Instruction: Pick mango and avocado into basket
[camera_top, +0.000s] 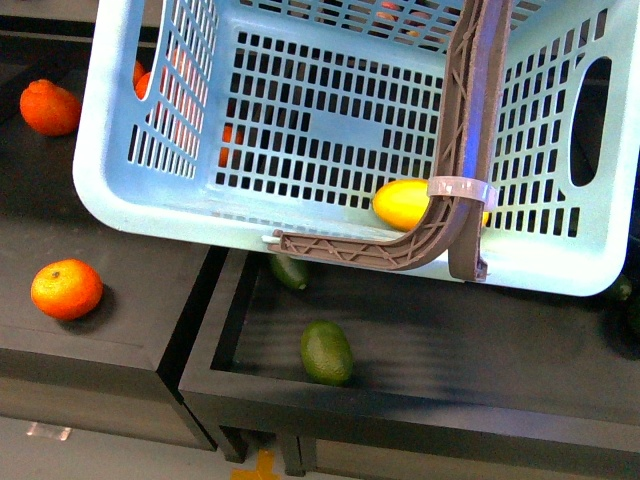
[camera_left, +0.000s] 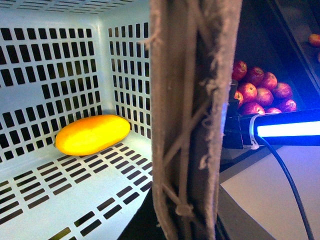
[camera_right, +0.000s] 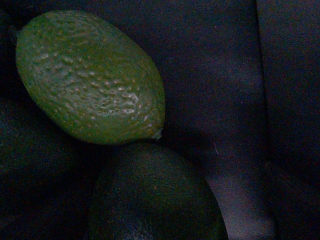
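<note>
The teal basket (camera_top: 150, 190) hangs tilted above the black trays, and its brown handle (camera_top: 470, 120) runs down across the front. My left gripper (camera_left: 186, 225) is shut on the basket handle (camera_left: 192, 115). The yellow-orange mango (camera_top: 405, 203) lies inside on the lattice floor, against a wall (camera_left: 92, 134). A dark green avocado (camera_top: 326, 352) rests in the black tray below the basket. The dim right wrist view is filled by a smooth dark green fruit (camera_right: 155, 200) touching a bumpy lighter green one (camera_right: 90, 80). My right gripper is open; its fingers do not show.
Oranges lie at the left: one (camera_top: 66, 288) on the lower black tray and another (camera_top: 48, 107) further back. A second green fruit (camera_top: 290, 270) peeks from under the basket. Red fruits (camera_left: 262, 90) fill a bin beside a lit blue strip (camera_left: 290, 129).
</note>
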